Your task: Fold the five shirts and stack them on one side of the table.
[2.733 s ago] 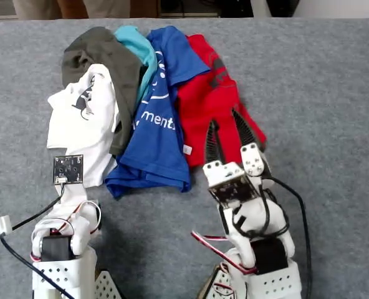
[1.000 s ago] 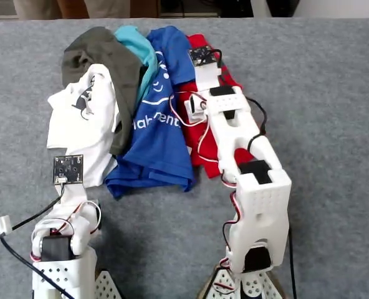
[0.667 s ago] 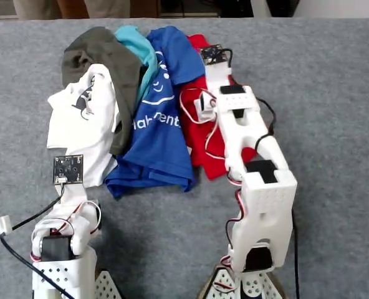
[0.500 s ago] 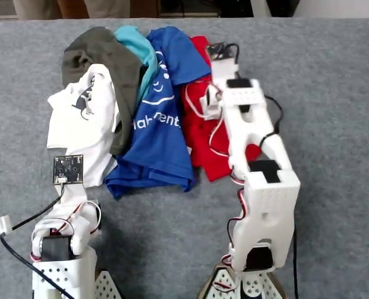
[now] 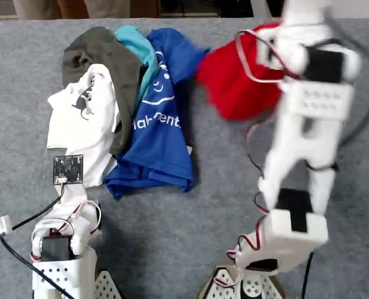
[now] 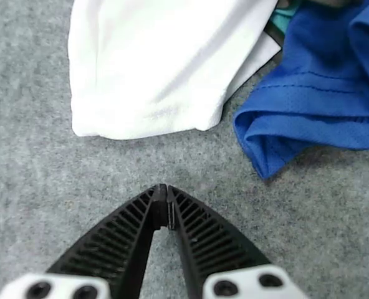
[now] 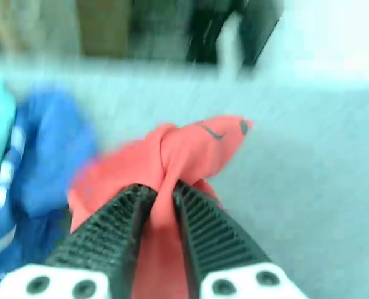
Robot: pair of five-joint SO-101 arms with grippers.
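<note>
The red shirt point(image 5: 237, 81) hangs bunched in the air at the far right of the pile, with my right gripper point(image 7: 162, 187) shut on a fold of it point(image 7: 191, 149). On the table lie the blue shirt point(image 5: 159, 124), a teal shirt point(image 5: 134, 40), an olive shirt point(image 5: 103, 53) and a white shirt point(image 5: 85, 115), overlapping one another. My left gripper point(image 6: 162, 205) is shut on nothing, low over bare grey cloth just short of the white shirt's hem point(image 6: 153, 68) and the blue shirt's corner point(image 6: 309, 118).
The grey table covering point(image 5: 334, 205) lies bare to the right of the pile and along the near side. My right arm point(image 5: 303, 143) stands tall over the right half. The table's far edge point(image 5: 47, 18) runs just behind the shirts.
My right gripper reached over the red shirt, closed on it, and has now lifted it up and to the right, off the table. The left arm has not moved.
</note>
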